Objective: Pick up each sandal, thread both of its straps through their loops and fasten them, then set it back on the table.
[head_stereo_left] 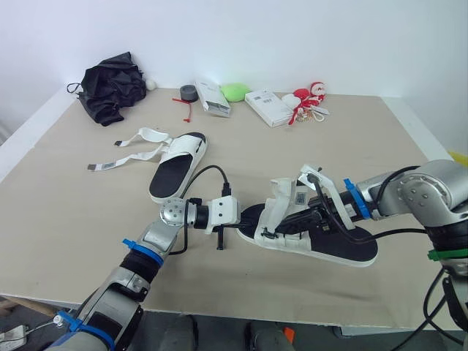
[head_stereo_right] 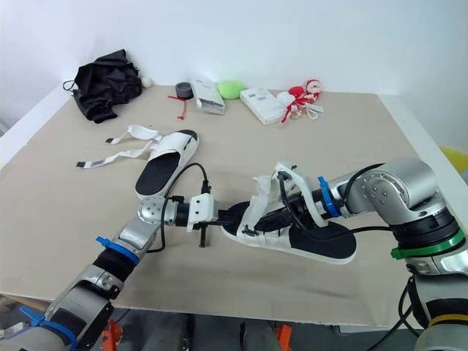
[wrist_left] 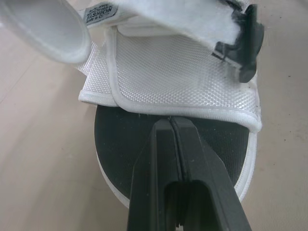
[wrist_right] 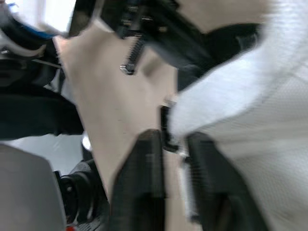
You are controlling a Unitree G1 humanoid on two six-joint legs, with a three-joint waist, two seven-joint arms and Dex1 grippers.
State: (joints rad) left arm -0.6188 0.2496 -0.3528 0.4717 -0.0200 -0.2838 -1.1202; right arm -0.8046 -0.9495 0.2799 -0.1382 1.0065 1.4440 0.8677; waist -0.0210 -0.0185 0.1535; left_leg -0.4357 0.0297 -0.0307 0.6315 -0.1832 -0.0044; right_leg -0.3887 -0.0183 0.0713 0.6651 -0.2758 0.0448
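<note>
A white sandal with a black footbed (head_stereo_left: pixel 344 248) lies at the front middle of the table, its white straps (head_stereo_left: pixel 281 205) standing up and bunched. My left gripper (head_stereo_left: pixel 245 225) is shut, its fingertips (wrist_left: pixel 163 126) resting on the footbed at the toe, right at the edge of the front strap (wrist_left: pixel 178 77). My right gripper (head_stereo_left: pixel 289 223) reaches in from the heel side and is slightly open at the strap (wrist_right: pixel 240 110) beside a black loop (wrist_right: pixel 166 127). A second sandal (head_stereo_left: pixel 179 167) lies back left with its straps (head_stereo_left: pixel 128 157) spread loose on the table.
Along the back edge sit a black crumpled cloth (head_stereo_left: pixel 112 86), a tape roll (head_stereo_left: pixel 188 93), two white boxes (head_stereo_left: pixel 212 97) (head_stereo_left: pixel 268 107), a green object (head_stereo_left: pixel 234 91) and a red-and-white toy (head_stereo_left: pixel 307 99). The table's front edge (head_stereo_left: pixel 219 307) is close in front of the held sandal.
</note>
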